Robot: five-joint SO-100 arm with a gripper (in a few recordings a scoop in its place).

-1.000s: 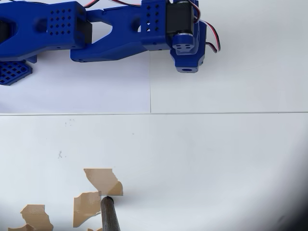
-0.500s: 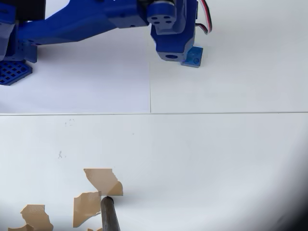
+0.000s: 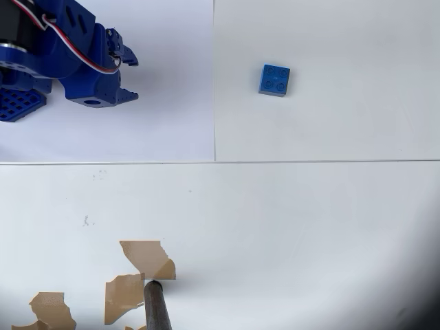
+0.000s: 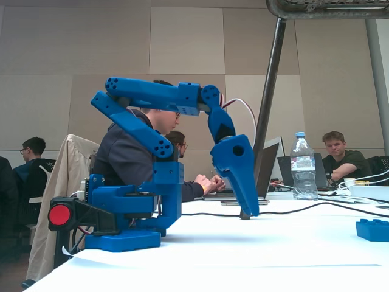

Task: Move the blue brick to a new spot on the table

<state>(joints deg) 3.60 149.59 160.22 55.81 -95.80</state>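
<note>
The blue brick (image 3: 275, 80) lies flat, studs up, on the white table (image 3: 309, 220) in the upper right of the overhead view, just right of a vertical seam. It stands free, with nothing touching it. My gripper (image 3: 130, 77) is far to its left near the top-left corner, open, with bare table between its fingers. In the fixed view the brick (image 4: 372, 230) sits at the right edge on the table (image 4: 243, 261), while the gripper (image 4: 249, 207) hangs pointing down over the table, folded back close to the arm's base.
A blue perforated grid plate (image 3: 17, 103) lies at the left edge. Torn brown patches (image 3: 146, 258) and a dark pole (image 3: 157, 306) mark the lower left. Behind the table are a water bottle (image 4: 302, 165), a slanted pole (image 4: 262, 121), cables and seated people.
The arm has pulled back to the left, away from the brick. The brick, earlier under or beside the gripper, now lies alone and uncovered at the same place.
</note>
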